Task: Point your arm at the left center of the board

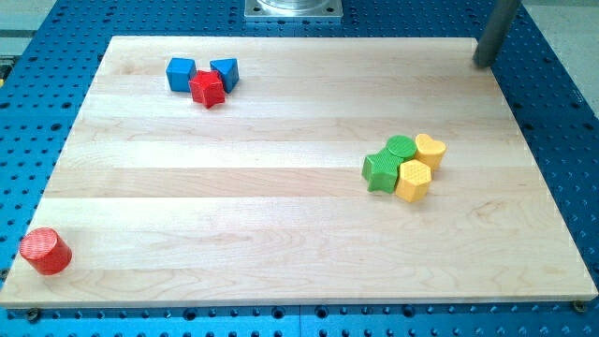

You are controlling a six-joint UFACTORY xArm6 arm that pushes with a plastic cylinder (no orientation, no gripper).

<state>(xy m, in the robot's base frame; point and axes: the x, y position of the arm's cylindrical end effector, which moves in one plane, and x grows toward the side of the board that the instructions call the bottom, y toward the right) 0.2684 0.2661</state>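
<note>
My rod comes down at the view's top right, and my tip (483, 62) sits just inside the wooden board's (281, 197) top right corner, far from every block. A blue cube (181, 73), a blue triangle block (225, 72) and a red star block (208, 89) cluster at the top left. A green star block (380, 172), a green cylinder (401, 147), a yellow heart block (430, 150) and a yellow hexagon block (413, 181) cluster at the right. A red cylinder (45, 251) lies at the bottom left corner.
The board lies on a blue perforated table (562, 140). A grey metal base plate (293, 9) sits at the view's top centre, beyond the board's top edge.
</note>
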